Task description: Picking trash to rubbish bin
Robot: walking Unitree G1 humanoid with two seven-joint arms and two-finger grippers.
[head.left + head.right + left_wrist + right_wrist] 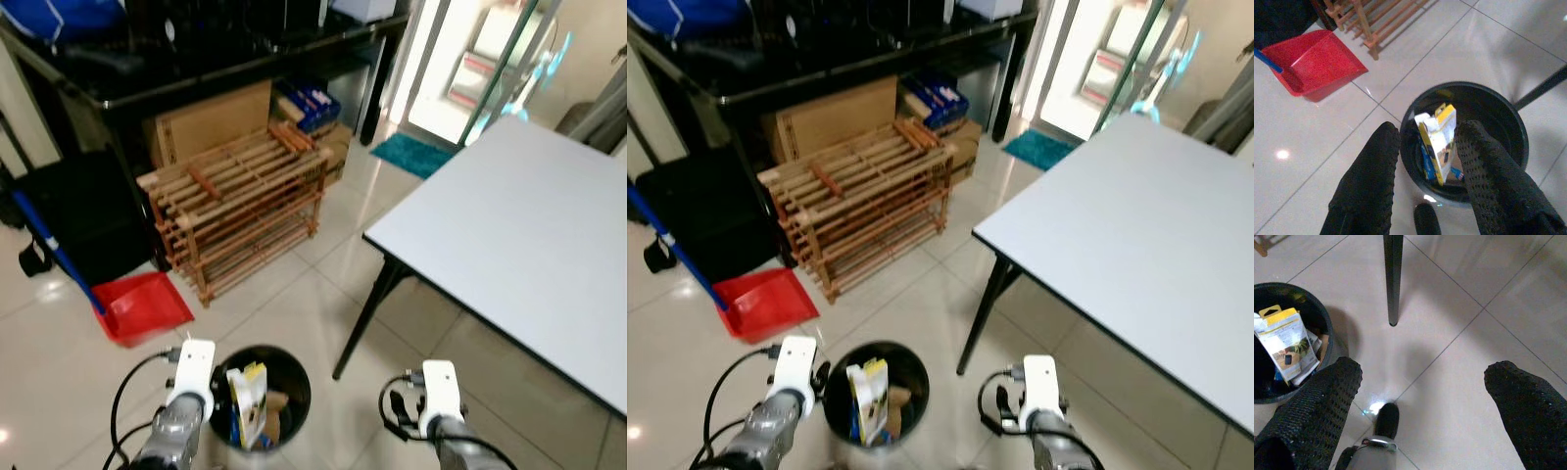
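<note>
A black round rubbish bin stands on the tiled floor just ahead, between my two arms. A yellow and white package stands upright inside it among other trash. In the left wrist view my left gripper hangs open above the bin, with the package seen below between its fingers and nothing held. My right gripper is open over bare tiles to the right of the bin, close to a black table leg.
A white table on black legs fills the right side. A red dustpan with a blue handle lies at the left. A wooden rack and cardboard boxes stand under a black desk behind. A teal mat lies by the doorway.
</note>
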